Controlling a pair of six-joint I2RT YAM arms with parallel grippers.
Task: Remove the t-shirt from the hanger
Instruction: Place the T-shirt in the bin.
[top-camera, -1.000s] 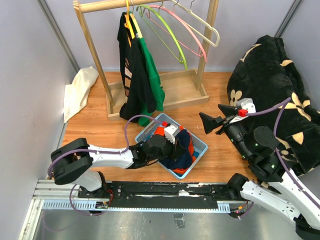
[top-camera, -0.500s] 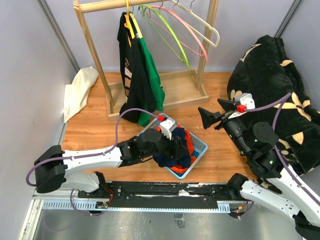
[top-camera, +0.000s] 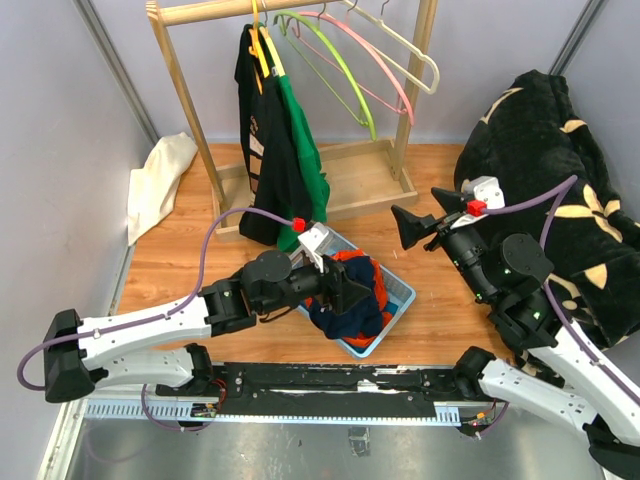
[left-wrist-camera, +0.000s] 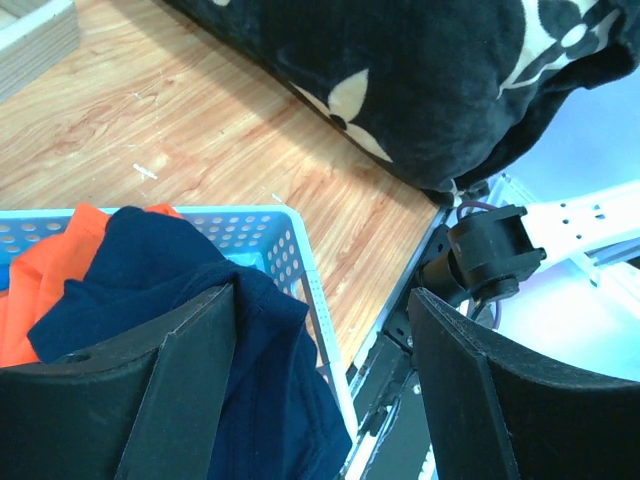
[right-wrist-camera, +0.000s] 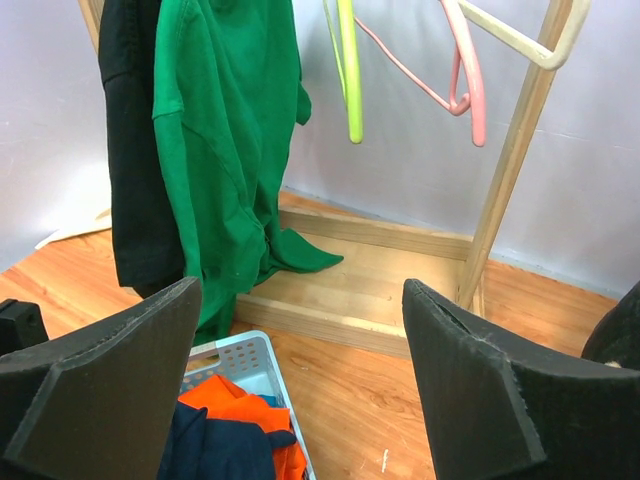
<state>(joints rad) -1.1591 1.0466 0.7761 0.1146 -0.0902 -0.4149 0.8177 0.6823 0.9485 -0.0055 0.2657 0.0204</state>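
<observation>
A green t-shirt (top-camera: 302, 150) (right-wrist-camera: 225, 140) and a black t-shirt (top-camera: 260, 150) (right-wrist-camera: 130, 150) hang on yellow hangers (top-camera: 265, 50) at the left of the wooden rack (top-camera: 190, 110). My left gripper (top-camera: 350, 292) (left-wrist-camera: 320, 300) hovers open over the blue basket (top-camera: 402, 296) (left-wrist-camera: 300, 250), just above a navy garment (top-camera: 345, 315) (left-wrist-camera: 180, 290), with nothing between its fingers. An orange garment (top-camera: 355, 265) lies under the navy one. Right of the basket, my right gripper (top-camera: 416, 208) (right-wrist-camera: 300, 290) is open and empty in the air, facing the rack.
Empty green, pink (top-camera: 385, 75) and cream hangers hang at the right of the rail. The rack's wooden base tray (top-camera: 350, 180) lies below them. A black floral blanket (top-camera: 540, 150) fills the right side. A white cloth (top-camera: 160, 180) lies by the left wall.
My left gripper has opened, let the navy garment drop into the basket, and lifted almost straight up. My right gripper has drifted slightly left and away.
</observation>
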